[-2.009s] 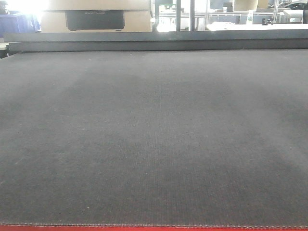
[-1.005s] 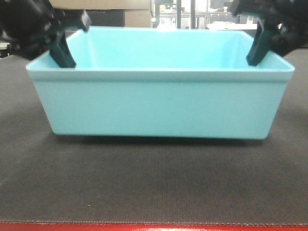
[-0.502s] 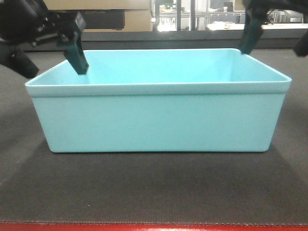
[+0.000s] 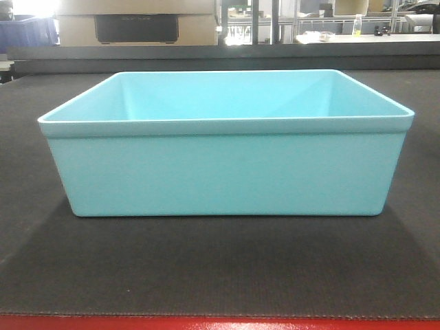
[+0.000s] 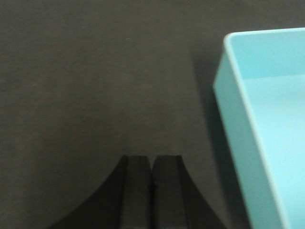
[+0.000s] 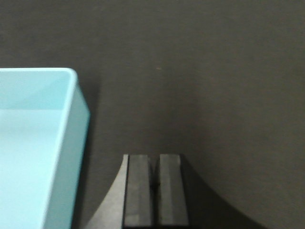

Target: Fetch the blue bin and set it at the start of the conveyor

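The bin (image 4: 223, 168) sits upright on the belt (image 4: 220, 275). The left gripper (image 5: 152, 191) and right gripper (image 6: 155, 191) hang clenched and empty over bare belt, each just beside the bin.

No lettering can be read anywhere; the dark panel (image 4: 136, 28) at upper left carries only an illegible smudge.

An industrial workshop or warehouse: a wide ribbed conveyor belt (image 4: 220, 275) with a red frame edge (image 4: 220, 324), and beyond the belt, cardboard boxes (image 4: 137, 24), metal racking (image 4: 265, 20) and dark blue bins (image 4: 27, 31).
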You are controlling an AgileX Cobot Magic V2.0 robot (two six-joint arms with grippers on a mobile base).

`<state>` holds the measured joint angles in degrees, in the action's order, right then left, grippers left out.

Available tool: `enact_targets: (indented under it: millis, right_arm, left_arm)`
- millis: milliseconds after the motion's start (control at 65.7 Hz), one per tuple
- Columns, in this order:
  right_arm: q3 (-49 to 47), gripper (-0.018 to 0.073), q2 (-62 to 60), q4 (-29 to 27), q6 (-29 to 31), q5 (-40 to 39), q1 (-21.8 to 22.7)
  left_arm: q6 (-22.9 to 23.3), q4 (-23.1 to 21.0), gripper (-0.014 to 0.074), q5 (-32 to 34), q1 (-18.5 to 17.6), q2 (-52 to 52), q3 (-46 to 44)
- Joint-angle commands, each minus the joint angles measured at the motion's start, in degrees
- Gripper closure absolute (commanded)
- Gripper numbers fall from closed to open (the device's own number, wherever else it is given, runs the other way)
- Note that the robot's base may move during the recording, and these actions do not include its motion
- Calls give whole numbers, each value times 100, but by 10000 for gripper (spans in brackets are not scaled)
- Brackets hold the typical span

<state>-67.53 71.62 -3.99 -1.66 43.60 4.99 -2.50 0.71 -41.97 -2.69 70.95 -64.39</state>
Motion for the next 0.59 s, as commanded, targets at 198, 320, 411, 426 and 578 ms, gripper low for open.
enact_targets:
  millis: [198,320,411,426,578]
  right_arm:
    - [1029,720,-312,304,25,-285,253]
    - [1609,720,-826,351,25,-629,253]
    - [2114,720,-1453,351,25,-989,253]
    - [2201,720,-1568,364,25,-1045,241]
    - [3190,721,-2876,399,25,-1513,197]
  left_arm:
    - [-249,-18,707,369,366,-460,840]
    - [-249,-71,707,578,366,-1011,1349]
    - [-249,-71,707,726,366,-1574,1752]
    - [-249,-71,707,761,366,-1676,1824]
    - [-249,-28,707,1182,366,-2835,2645]
